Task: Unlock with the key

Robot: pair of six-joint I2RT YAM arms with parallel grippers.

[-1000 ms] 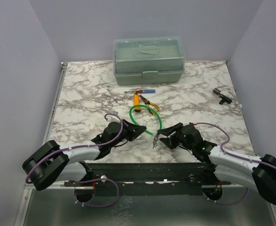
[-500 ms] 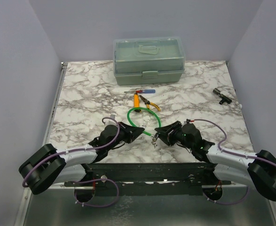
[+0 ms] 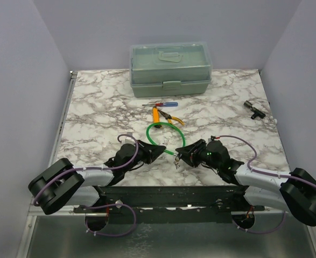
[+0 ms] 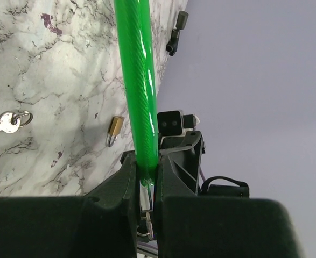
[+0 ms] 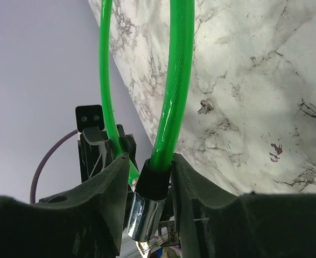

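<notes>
A green cable lock loops over the marble table. My left gripper is shut on the green cable just short of its bare metal pin end, with the cable held between its fingers. My right gripper straddles the other end, a black collar and chrome lock barrel. One finger touches the collar, and a narrow gap shows at the other side. The key sticks out of the barrel's end with a ring. In the top view it is a small glint under the right gripper.
A pale green toolbox stands at the back. A red-and-blue screwdriver and orange pliers lie beyond the loop. A black part sits far right. A brass padlock and silver keys on a ring lie on the marble.
My right gripper's jaws have narrowed around the lock barrel and the arm has shifted slightly left. The left gripper keeps its hold on the cable end.
</notes>
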